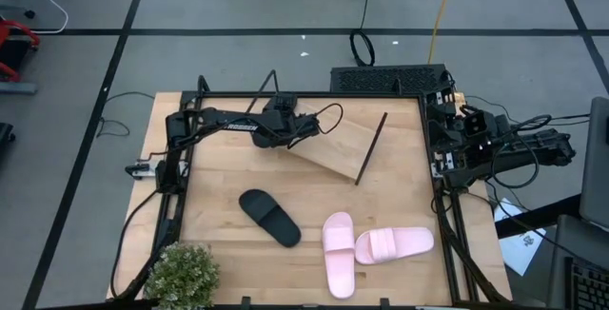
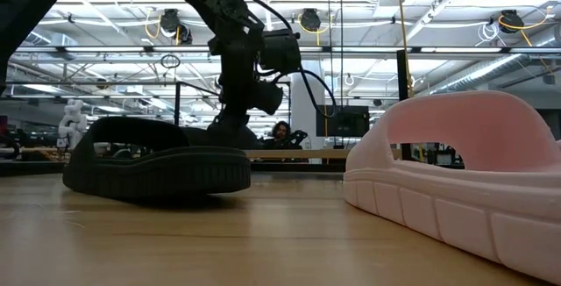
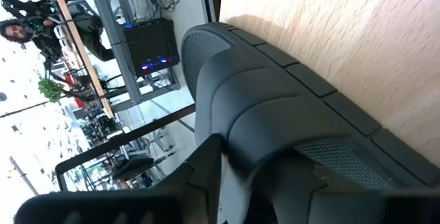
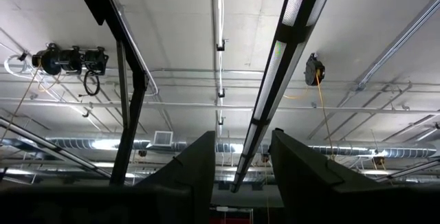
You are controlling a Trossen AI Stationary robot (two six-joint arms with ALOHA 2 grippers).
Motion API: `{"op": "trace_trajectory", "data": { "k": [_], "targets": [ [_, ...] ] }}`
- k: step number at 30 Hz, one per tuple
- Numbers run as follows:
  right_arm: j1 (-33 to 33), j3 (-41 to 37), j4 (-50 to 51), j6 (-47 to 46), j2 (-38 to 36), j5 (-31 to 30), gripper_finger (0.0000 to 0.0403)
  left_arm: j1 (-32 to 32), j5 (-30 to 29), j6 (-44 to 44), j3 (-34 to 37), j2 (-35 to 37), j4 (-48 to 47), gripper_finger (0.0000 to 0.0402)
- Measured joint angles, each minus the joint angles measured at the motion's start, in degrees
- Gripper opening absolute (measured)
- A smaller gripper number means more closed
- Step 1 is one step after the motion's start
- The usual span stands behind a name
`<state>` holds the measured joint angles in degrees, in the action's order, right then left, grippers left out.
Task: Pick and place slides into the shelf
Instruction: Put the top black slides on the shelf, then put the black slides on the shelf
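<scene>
One black slide lies on the shelf's light wood board at the table's far middle. My left gripper stands over its strap, fingers apart; the arm hides this slide in the high view. A second black slide rests sole down on the table. Two pink slides lie near the front edge, touching at one end. My right gripper is open, raised at the table's right edge, pointing up at the ceiling. My left gripper has its fingers on either side of the black slide's strap, coming slanting down from the table's left. A pale slit shows between one finger and the strap. Whether the other finger touches the slide I cannot tell. The slide lies on the board.
A black rod runs along the shelf's right end. A potted plant stands at the front left corner. In the low view the black slide and a pink slide fill the foreground. A person sits far behind.
</scene>
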<state>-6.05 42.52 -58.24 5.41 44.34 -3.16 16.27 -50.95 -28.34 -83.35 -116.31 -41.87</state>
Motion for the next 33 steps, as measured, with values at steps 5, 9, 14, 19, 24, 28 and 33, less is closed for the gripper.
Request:
{"op": "trace_trajectory", "data": {
  "k": [5,9,14,19,24,28,33],
  "targets": [
    [0.0,0.0,0.0,0.0,0.0,0.0,0.013,-0.22,0.21,-0.17,0.0,0.0,-0.24,0.0133],
    [0.0,0.0,0.02,0.0,0.0,0.0,0.013,-0.8,0.2,-1.04,0.0,0.21,-1.06,0.0156],
    [0.0,0.0,0.04,0.0,0.0,0.0,0.013,-1.72,0.19,-1.23,-0.21,0.8,-1.82,0.0174],
    [-0.02,0.0,0.04,0.0,0.0,0.0,0.013,-2.45,0.18,-1.53,-0.26,0.87,-2.09,0.0184],
    [-0.02,0.0,0.04,-0.1,0.0,-0.02,0.013,-3.45,-1.68,-1.49,-0.26,1.2,-3.41,0.0187],
    [-0.02,0.0,0.04,-0.15,0.0,0.0,0.013,-4.82,-2.02,0.27,-0.26,3.88,-7.56,0.0187],
    [-0.02,0.0,0.15,-0.07,-0.02,-0.02,0.013,-7.25,-0.97,4.67,-0.35,10.65,-12.56,0.0187]
  ]
}}
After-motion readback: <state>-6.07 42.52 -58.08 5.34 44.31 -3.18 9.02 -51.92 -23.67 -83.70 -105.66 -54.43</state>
